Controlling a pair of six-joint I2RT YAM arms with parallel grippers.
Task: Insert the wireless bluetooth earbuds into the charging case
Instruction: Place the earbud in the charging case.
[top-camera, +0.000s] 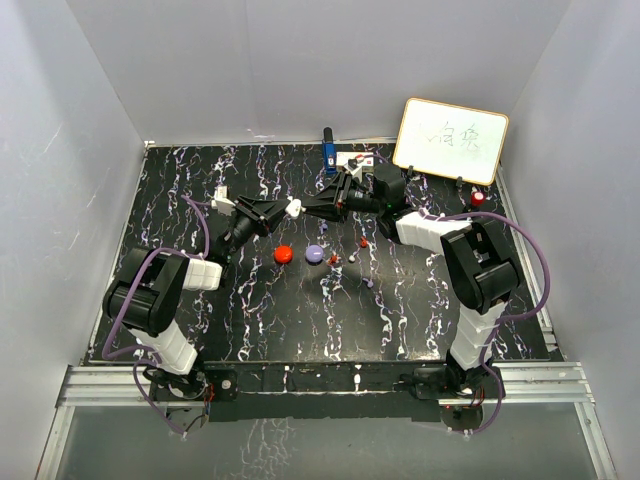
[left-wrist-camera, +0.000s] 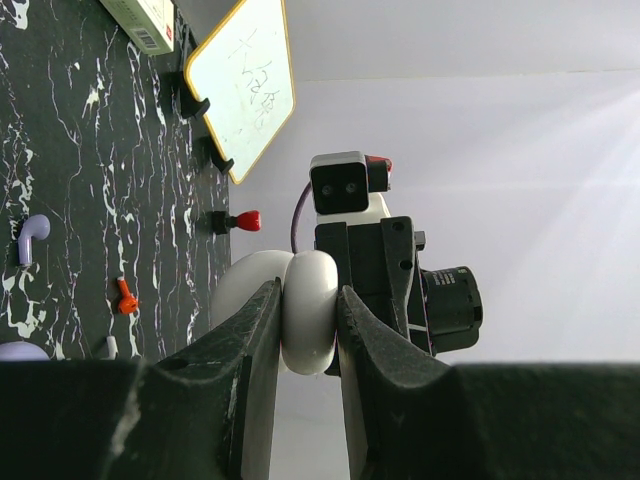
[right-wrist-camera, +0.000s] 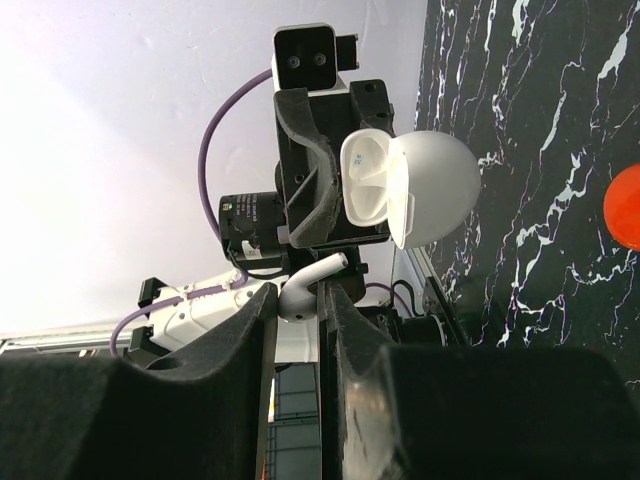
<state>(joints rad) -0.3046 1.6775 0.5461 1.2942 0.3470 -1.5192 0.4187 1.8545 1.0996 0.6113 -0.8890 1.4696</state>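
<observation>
My left gripper (left-wrist-camera: 306, 300) is shut on the white charging case (left-wrist-camera: 310, 330), held above the table with its lid open (right-wrist-camera: 400, 190). Facing it, my right gripper (right-wrist-camera: 298, 295) is shut on a white earbud (right-wrist-camera: 308, 288), stem pointing toward the case and a short gap away. From above, both grippers meet at mid-table, left (top-camera: 283, 210) and right (top-camera: 318, 207). Loose earbuds lie on the table: a purple one (left-wrist-camera: 30, 235), a red one (left-wrist-camera: 123, 295) and a white one (left-wrist-camera: 110, 347).
A red puck (top-camera: 283, 254) and a purple puck (top-camera: 315, 254) lie on the black marbled table (top-camera: 200, 320) below the grippers. A whiteboard (top-camera: 450, 140) stands at the back right, a red-capped object (top-camera: 479, 198) beside it. A blue object (top-camera: 328, 150) stands at the back edge.
</observation>
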